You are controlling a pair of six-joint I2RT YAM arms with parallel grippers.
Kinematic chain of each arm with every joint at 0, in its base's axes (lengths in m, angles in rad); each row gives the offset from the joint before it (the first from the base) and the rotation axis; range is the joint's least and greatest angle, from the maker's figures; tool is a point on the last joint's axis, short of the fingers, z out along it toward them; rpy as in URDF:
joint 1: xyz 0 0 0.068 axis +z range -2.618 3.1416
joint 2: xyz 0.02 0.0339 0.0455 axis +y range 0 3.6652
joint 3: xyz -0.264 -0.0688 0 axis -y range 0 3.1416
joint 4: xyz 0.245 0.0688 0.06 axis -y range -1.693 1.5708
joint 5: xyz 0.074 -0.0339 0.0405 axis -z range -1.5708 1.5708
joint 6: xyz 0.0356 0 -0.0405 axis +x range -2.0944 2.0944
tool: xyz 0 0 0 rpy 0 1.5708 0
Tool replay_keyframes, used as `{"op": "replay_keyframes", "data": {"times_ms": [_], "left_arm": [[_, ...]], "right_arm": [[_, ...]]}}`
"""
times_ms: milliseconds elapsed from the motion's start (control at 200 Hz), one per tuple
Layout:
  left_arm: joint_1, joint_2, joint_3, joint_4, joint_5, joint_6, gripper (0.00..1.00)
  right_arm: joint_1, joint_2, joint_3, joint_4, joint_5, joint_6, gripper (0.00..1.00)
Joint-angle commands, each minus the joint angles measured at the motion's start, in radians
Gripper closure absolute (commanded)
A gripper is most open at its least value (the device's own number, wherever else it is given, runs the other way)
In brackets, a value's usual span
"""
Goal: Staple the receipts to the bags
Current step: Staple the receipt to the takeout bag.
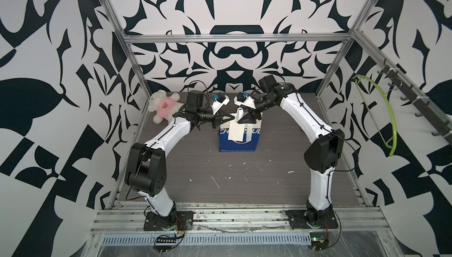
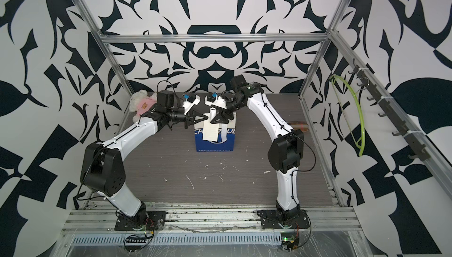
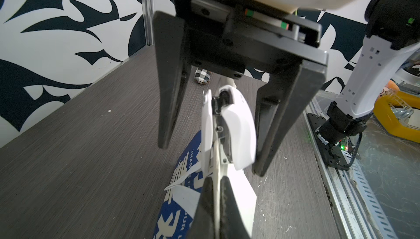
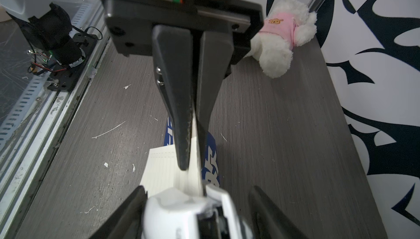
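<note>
Tabletop: dark grey wood-grain board point(image 1: 244, 182) flecked with white scraps, lying beyond the two arm bases.
Bag: paper shopping bag point(image 1: 254, 144), blue below with white lettering and a white band on top. It stands upright at mid-table between the two arms, with its front face towards the arm bases.
Receipt: long, narrow slip of cream paper with faint printed lines point(image 1: 236, 131). It hangs flat down the bag's front face from the top edge and covers part of the lettering.
Left gripper: black two-fingered claw point(image 3: 217, 181) reaching in from the left. Its fingers are pressed together, pinching the receipt's upper end. Whether the bag's edge is pinched with it cannot be told.
Stapler: small white plastic stapler point(image 3: 238, 131) at the bag's top edge, just beside the left gripper's tips. The pinched sheet runs into its mouth.
Right gripper: black claw point(image 3: 211, 158) reaching in from the right. Its fingers are spread, one on each side of the stapler. The finger by the rounded top lies close against it and the other stands apart.
Plush toy: fluffy white bear in a pink shirt point(image 1: 162, 106), lying at the far left corner of the tabletop behind the left arm.
</note>
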Motion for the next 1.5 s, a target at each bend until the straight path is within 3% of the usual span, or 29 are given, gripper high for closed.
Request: {"op": "replay_keyframes", "data": {"times_ms": [0,340,500,560,595,855,1260,1495], "left_arm": [[0.001,-0.018,0.007,-0.061,0.012,0.022,1.00],[0.001,-0.009,0.014,-0.062,0.006,0.020,1.00],[0.001,-0.006,0.017,-0.061,0.005,0.021,1.00],[0.001,-0.004,0.017,-0.059,0.005,0.021,1.00],[0.001,-0.004,0.018,-0.058,0.005,0.021,1.00],[0.001,-0.001,0.020,-0.056,0.003,0.021,1.00],[0.001,-0.006,0.011,-0.047,0.002,0.024,1.00],[0.001,-0.012,0.010,-0.033,-0.010,0.023,1.00]], "right_arm": [[0.004,-0.022,0.040,-0.034,-0.020,0.007,0.29],[0.004,-0.003,0.059,-0.080,-0.038,0.009,0.46],[0.004,-0.003,0.059,-0.090,-0.033,0.016,0.62],[0.003,-0.003,0.056,-0.093,-0.032,0.016,0.78],[0.004,-0.002,0.054,-0.095,-0.031,0.013,1.00],[0.001,-0.007,0.045,-0.111,-0.070,-0.012,1.00],[0.010,-0.099,-0.125,0.169,-0.042,0.269,1.00],[0.025,-0.099,-0.136,0.194,0.014,0.350,1.00]]}}
